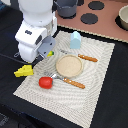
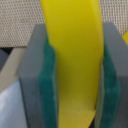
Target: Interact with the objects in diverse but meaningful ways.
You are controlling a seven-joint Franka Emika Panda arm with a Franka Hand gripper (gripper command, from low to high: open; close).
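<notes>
In the wrist view my gripper (image 2: 75,80) is shut on the yellow banana (image 2: 75,50), which stands between the green pads (image 2: 48,90). In the exterior view the gripper (image 1: 46,51) hangs over the left edge of the striped mat (image 1: 95,70), and the arm hides most of the banana. The yellow cheese wedge (image 1: 22,71) lies just off the mat's left edge. The red tomato-like ball (image 1: 45,82) sits on the mat near its front. The white-blue carton (image 1: 75,39) stands at the mat's back. A grey pan (image 1: 66,7) sits on the toy stove.
A round tan plate (image 1: 68,64) lies mid-mat, with an orange-handled knife (image 1: 86,58) behind it and an orange-handled fork (image 1: 72,83) in front. The toy stove (image 1: 100,20) with dark burners stands behind the mat. A bowl (image 1: 123,17) is at the far right.
</notes>
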